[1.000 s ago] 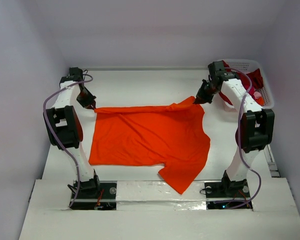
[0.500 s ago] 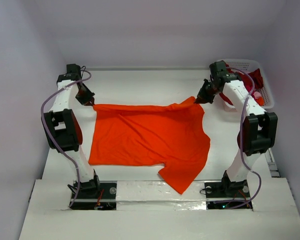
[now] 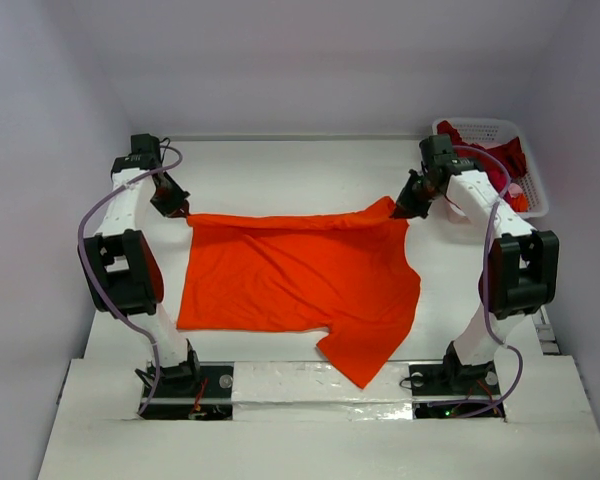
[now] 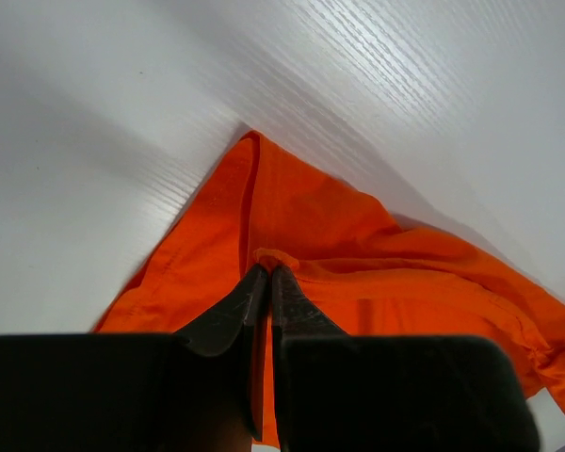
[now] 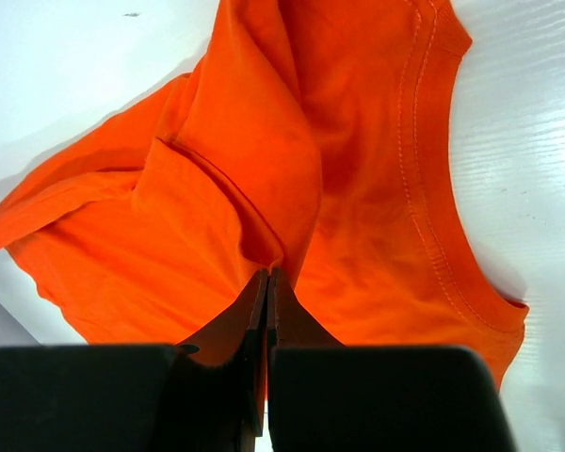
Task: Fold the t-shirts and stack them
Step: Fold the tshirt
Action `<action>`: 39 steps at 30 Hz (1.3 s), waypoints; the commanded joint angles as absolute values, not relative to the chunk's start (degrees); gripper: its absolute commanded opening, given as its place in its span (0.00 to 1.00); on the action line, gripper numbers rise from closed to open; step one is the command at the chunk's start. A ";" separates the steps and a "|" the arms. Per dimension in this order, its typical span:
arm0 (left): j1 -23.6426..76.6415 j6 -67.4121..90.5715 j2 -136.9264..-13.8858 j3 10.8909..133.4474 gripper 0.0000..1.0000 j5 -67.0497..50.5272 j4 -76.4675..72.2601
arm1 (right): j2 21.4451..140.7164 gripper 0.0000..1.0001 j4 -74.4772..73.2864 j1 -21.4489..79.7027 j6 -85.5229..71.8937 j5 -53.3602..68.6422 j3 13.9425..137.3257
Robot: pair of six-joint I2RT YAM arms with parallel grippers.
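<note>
As the arms ease apart, the left gripper (image 3: 183, 212) and right gripper (image 3: 398, 208) stay clenched on the far corners of the orange t-shirt (image 3: 300, 285), left of the white basket (image 3: 480, 124). Its far edge is now tauter, apparently ready for folding.

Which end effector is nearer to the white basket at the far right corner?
Right. The right end effector, shut on the orange t-shirt, sits just left of the basket; the left end effector grips the shirt's opposite corner, far to the basket's left.
</note>
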State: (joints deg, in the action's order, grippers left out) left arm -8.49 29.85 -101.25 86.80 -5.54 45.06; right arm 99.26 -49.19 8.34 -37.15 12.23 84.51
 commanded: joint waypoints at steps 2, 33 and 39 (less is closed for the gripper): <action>-8.96 29.00 -97.03 85.78 0.00 -5.54 45.09 | 95.71 0.00 -46.93 8.79 -37.09 10.73 83.85; -8.96 28.74 -93.08 81.65 0.00 -4.22 45.88 | 89.39 0.00 -46.23 8.79 -38.67 7.39 74.89; -8.96 28.74 -92.90 81.12 0.00 -4.04 46.05 | 88.77 0.00 -46.06 8.79 -38.85 7.29 73.74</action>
